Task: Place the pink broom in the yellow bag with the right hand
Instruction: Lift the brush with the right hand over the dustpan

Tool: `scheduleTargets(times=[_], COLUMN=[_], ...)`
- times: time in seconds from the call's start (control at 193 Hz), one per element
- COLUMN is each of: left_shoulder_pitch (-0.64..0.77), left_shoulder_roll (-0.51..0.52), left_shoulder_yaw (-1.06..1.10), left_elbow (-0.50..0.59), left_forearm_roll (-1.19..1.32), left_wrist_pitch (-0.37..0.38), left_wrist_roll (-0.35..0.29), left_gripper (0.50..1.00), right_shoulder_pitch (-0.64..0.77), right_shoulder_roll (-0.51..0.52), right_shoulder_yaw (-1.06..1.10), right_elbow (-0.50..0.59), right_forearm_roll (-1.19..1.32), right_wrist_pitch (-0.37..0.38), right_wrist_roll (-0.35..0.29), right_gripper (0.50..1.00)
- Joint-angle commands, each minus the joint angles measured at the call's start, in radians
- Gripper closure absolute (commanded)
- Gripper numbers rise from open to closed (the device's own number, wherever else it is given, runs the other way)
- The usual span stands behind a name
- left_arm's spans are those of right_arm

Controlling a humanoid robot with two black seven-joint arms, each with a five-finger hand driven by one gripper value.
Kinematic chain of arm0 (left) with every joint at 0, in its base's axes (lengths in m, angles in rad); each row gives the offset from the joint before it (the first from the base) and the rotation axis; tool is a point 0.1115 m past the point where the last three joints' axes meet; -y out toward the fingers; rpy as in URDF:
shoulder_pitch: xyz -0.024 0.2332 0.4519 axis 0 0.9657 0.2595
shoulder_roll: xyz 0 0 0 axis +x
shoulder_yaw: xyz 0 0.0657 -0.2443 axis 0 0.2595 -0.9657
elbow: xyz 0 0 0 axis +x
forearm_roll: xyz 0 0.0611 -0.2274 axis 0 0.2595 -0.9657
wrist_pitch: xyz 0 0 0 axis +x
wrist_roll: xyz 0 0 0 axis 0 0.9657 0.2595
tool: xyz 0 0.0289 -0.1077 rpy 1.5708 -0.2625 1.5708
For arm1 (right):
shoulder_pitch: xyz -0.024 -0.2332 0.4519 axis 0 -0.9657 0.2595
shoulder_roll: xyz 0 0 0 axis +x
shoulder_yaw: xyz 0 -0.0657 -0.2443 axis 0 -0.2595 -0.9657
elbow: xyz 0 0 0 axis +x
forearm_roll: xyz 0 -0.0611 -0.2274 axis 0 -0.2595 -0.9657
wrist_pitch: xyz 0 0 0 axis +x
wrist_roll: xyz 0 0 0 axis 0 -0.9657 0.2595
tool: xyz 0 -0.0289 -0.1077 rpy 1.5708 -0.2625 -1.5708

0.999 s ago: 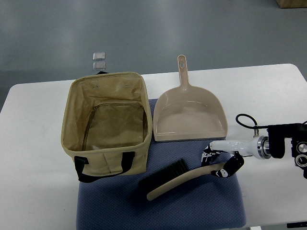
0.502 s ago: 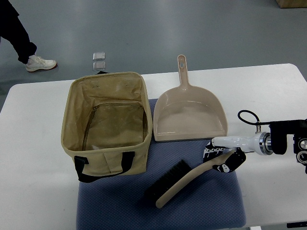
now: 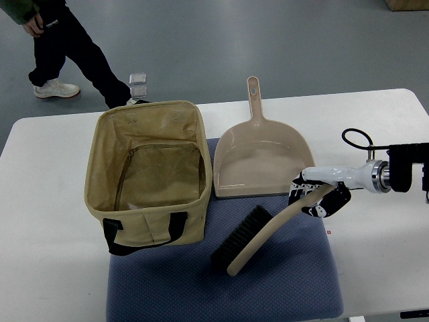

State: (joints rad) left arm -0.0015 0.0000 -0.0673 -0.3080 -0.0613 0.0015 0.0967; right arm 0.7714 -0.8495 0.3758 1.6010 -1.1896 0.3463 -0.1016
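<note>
The broom (image 3: 258, 238) has a beige-pink curved handle and black bristles. It hangs tilted over the blue mat (image 3: 221, 288), bristle end low and to the left. My right hand (image 3: 315, 194) is shut on the end of the broom's handle, just right of the dustpan's front corner. The yellow bag (image 3: 151, 174) stands open-topped on the left half of the table, with black handles at its near side. It is just to the left of the broom. My left hand is out of view.
A beige dustpan (image 3: 265, 161) lies between the bag and my right hand, handle pointing away. The white table (image 3: 375, 127) ends close behind the bag. A person walks on the floor at the top left (image 3: 64, 40).
My right hand has lifted the broom by its handle end and drawn it up and right. The broom has swung steeper. A person has walked into view at the top left.
</note>
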Motion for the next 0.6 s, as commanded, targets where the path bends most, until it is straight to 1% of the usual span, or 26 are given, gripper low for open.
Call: scheduleTargets(times=[0.0,0.228,0.523,0.595], left_shoulder_pitch=[0.0,0.0,0.0,0.0], left_shoulder_roll=[0.0,0.0,0.0,0.0], left_shoulder_yaw=[0.001,0.001,0.001,0.001], left_elbow=[0.0,0.0,-0.002,-0.002], left_forearm_roll=[0.0,0.0,0.0,0.0], left_wrist_pitch=[0.0,0.0,0.0,0.0], left_wrist_roll=[0.0,0.0,0.0,0.0], left_gripper=[0.5,0.5,0.5,0.5], right_shoulder_pitch=[0.019,0.058,0.126,0.137], right_shoulder_roll=[-0.011,-0.057,-0.141,-0.152], right_shoulder_yaw=[0.028,0.078,0.222,0.258], right_elbow=[0.002,0.003,0.002,-0.001], right_forearm_roll=[0.03,0.105,0.223,0.242], right_wrist_pitch=[0.016,0.026,0.14,0.157], right_wrist_roll=[0.0,0.0,0.0,0.0], right_gripper=[1.0,1.0,1.0,1.0])
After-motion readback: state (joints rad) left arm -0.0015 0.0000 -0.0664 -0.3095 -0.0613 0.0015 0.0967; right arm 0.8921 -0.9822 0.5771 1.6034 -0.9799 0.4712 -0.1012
